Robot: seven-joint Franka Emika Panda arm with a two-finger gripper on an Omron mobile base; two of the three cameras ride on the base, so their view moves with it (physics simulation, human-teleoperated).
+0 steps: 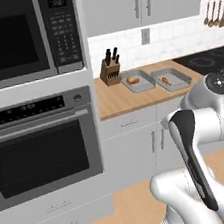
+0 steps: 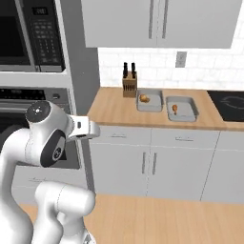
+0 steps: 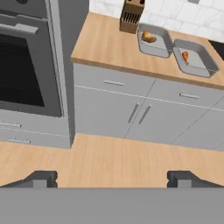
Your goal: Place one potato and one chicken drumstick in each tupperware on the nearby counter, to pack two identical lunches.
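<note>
Two grey trays sitting side by side on the wood counter, right of the knife block and left of the black cooktop. Left tupperware holding a tan potato, possibly with a drumstick tucked against it, too small to confirm. Right tupperware holding one orange-brown drumstick, lying roughly along the tray's long axis, which runs from counter front toward the backsplash. Gripper hanging well back from the cabinets, above the floor, fingers spread wide and holding nothing.

Judging the step in hand: closing on the counter to fetch a missing item. Doing it well means driving the base squarely up to the cabinet fronts first, then descending with open fingers straddling the food across its narrow width.
</note>
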